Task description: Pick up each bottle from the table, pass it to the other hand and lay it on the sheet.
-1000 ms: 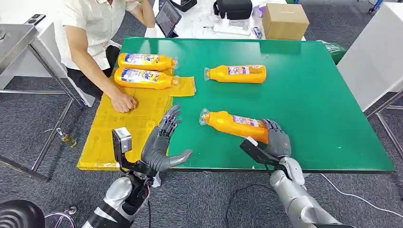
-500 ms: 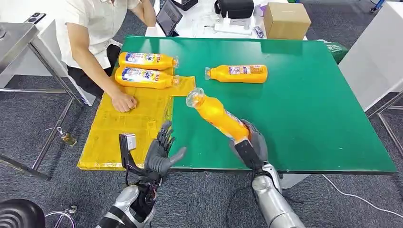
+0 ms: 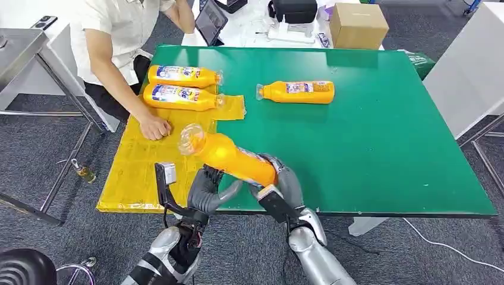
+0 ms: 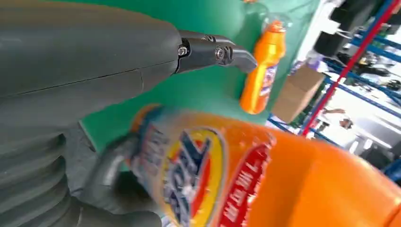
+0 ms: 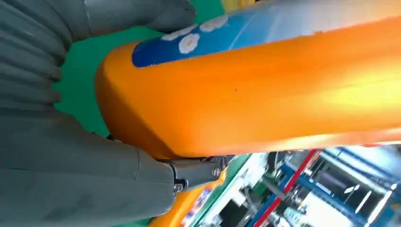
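Swung leftward since a second ago, the bottle (image 3: 235,159) sits clasped in your right hand (image 3: 284,185) above your spread, empty left hand (image 3: 205,191); take its smooth, stiff, probably slippery body mid-length.

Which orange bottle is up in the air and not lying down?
The bottle held by the right hand, beside the left hand. The other three lie flat.

Four orange bottles, one yellow sheet (image 3: 148,160)

We see the held bottle (image 3: 229,157) tilted above the table's near edge, two bottles (image 3: 181,76) (image 3: 178,97) lying on the sheet, one (image 3: 297,91) on the green.
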Robot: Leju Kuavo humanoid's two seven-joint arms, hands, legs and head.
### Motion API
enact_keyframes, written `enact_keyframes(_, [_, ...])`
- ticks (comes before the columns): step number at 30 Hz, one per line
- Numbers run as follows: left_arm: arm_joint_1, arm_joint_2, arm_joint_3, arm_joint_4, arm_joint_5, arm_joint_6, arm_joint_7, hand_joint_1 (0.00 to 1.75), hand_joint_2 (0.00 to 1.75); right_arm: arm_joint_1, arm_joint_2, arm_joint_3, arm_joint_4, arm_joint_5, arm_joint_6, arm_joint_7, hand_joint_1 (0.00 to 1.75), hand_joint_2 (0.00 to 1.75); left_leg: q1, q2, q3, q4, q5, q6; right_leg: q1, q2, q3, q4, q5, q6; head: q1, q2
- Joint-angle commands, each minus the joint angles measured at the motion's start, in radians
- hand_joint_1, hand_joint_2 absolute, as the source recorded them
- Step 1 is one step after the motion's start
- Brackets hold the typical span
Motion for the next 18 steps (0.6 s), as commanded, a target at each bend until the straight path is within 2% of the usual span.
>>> enact_keyframes(1, [-0.019, -0.002, 0.0, -0.075, -0.039, 0.029, -0.062, 0.0, 1.75, -0.047, 0.016, 0.13, 0.184, -0.009, -0.002, -0.013, 1.69, 1.75, 0.0, 0.001, 0.005, -0.001, -0.002, 0.002, 0.001, 0.0, 0.005, -0.001, -0.001, -0.002, 0.0, 0.0])
enact_keyframes(7, [-0.011, 0.002, -0.005, -0.096, -0.028, -0.001, -0.039, 0.0, 1.75, -0.068, 0.029, 0.144, 0.204, -0.005, -0.029, -0.015, 1.68, 1.75, 0.0, 0.001, 0.002, 0.0, -0.001, 0.001, 0.001, 0.0, 0.002, -0.001, -0.001, -0.002, 0.0, 0.0])
enact_keyframes(12, [-0.051, 0.0, -0.012, -0.034, 0.022, -0.04, -0.011, 0.0, 1.75, -0.111, 0.045, 0.183, 0.246, 0.041, -0.112, -0.004, 1.75, 1.75, 0.0, 0.001, 0.003, 0.0, -0.001, 0.001, 0.0, 0.0, 0.003, 0.0, -0.001, -0.002, 0.0, 0.0])
enact_keyframes(13, [-0.058, 0.0, -0.012, -0.017, 0.025, -0.04, -0.005, 0.0, 1.75, -0.112, 0.044, 0.189, 0.246, 0.048, -0.128, -0.007, 1.71, 1.75, 0.0, 0.001, 0.003, 0.0, -0.001, 0.001, 0.001, 0.0, 0.003, -0.001, -0.001, -0.002, 0.0, 0.0])
enact_keyframes(14, [-0.065, 0.001, -0.014, -0.003, 0.029, -0.04, 0.005, 0.19, 1.75, -0.111, 0.044, 0.191, 0.243, 0.049, -0.134, -0.009, 1.73, 1.75, 0.0, 0.001, 0.001, -0.001, 0.0, 0.001, 0.0, 0.0, 0.001, -0.001, 0.0, -0.001, 0.0, 0.0])
enact_keyframes(15, [-0.067, 0.002, -0.013, 0.002, 0.028, -0.04, 0.005, 0.19, 1.75, -0.11, 0.044, 0.192, 0.242, 0.049, -0.135, -0.008, 1.73, 1.75, 0.0, 0.001, 0.004, -0.001, -0.001, 0.001, 0.001, 0.0, 0.004, -0.001, -0.001, -0.002, 0.0, 0.0])
enact_keyframes(16, [-0.08, 0.001, -0.014, 0.034, 0.036, -0.042, 0.017, 1.75, 1.75, -0.108, 0.042, 0.199, 0.232, 0.057, -0.156, -0.009, 1.66, 1.75, 0.0, 0.0, 0.002, -0.001, 0.0, 0.001, 0.0, -0.001, 0.002, -0.001, 0.0, -0.002, 0.0, 0.0])
enact_keyframes(17, [-0.085, 0.0, -0.012, 0.054, 0.055, -0.058, 0.032, 1.75, 1.75, -0.104, 0.042, 0.203, 0.221, 0.06, -0.17, -0.013, 1.41, 1.75, 0.0, 0.0, 0.002, -0.001, 0.0, 0.001, 0.0, -0.001, 0.002, -0.001, -0.001, -0.002, 0.0, 0.0])
enact_keyframes(18, [-0.098, 0.008, -0.023, 0.081, 0.06, -0.065, 0.05, 1.75, 1.75, -0.101, 0.042, 0.208, 0.212, 0.061, -0.18, -0.018, 1.01, 1.75, 0.0, 0.0, 0.005, -0.001, -0.001, 0.002, 0.001, -0.001, 0.005, -0.001, -0.001, -0.003, 0.0, 0.0])
